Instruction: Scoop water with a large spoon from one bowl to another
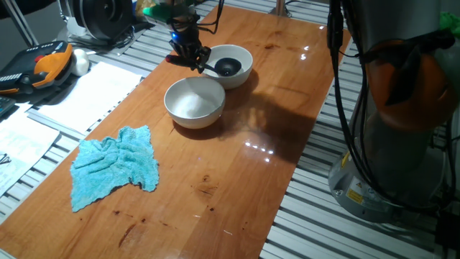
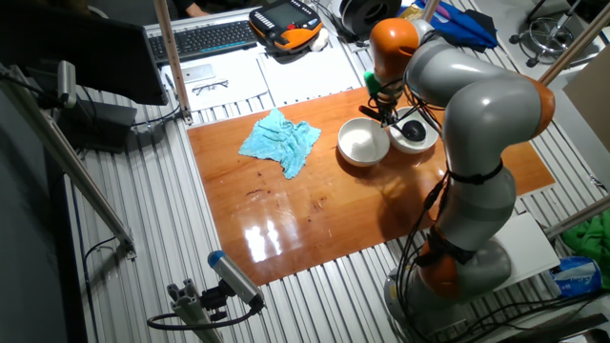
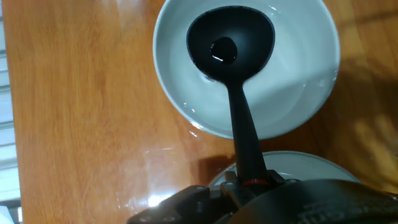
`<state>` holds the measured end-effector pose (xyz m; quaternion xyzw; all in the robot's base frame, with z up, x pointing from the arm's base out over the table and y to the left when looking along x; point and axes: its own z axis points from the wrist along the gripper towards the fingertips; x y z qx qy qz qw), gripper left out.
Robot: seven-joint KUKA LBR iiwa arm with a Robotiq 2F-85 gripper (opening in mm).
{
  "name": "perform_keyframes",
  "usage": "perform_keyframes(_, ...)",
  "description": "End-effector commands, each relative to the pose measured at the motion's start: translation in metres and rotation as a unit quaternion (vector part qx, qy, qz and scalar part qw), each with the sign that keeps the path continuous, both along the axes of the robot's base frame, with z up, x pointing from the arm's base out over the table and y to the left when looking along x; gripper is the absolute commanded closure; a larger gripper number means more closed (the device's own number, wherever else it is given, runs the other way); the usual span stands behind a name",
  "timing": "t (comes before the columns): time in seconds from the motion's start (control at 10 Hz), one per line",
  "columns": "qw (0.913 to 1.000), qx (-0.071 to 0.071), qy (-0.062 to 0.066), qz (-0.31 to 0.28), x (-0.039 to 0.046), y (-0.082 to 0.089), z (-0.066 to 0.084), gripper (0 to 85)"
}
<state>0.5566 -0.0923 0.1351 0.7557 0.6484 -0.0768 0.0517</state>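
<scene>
Tool grips black plastic ladle by its handle; scoop sits low inside far white ceramic bowl, near white bowl just beside.

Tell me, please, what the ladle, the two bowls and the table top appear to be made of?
The large spoon looks like matte black plastic, with only a small dull glint in its scoop. Both bowls look like glazed white ceramic, smooth with soft highlights, though melamine is possible. The table top seems varnished wood: visible grain, mirror-like lamp reflections.
</scene>
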Motion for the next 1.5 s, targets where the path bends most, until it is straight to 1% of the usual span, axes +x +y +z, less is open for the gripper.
perform_keyframes(0.0,1.0,0.001,-0.002,0.001,0.0011,-0.0013,-0.0036,85.0)
perform_keyframes(0.1,1.0,0.003,-0.002,0.002,0.0014,-0.0022,-0.006,85.0)
perform_keyframes(0.3,0.9999,0.008,-0.01,0.006,-0.0008,-0.0047,-0.0061,85.0)
perform_keyframes(0.6,0.9997,0.015,-0.018,0.011,-0.0014,-0.0052,-0.0058,85.0)
perform_keyframes(0.8,0.9995,0.015,-0.024,0.013,-0.0007,-0.0045,-0.0068,85.0)
perform_keyframes(1.0,0.9994,0.015,-0.026,0.017,0.0,-0.0042,-0.0077,85.0)
perform_keyframes(1.1,0.9994,0.013,-0.027,0.019,0.0,-0.004,-0.0075,68.0)
perform_keyframes(1.4,0.9991,0.016,-0.032,0.022,-0.0003,-0.0045,-0.0078,68.0)
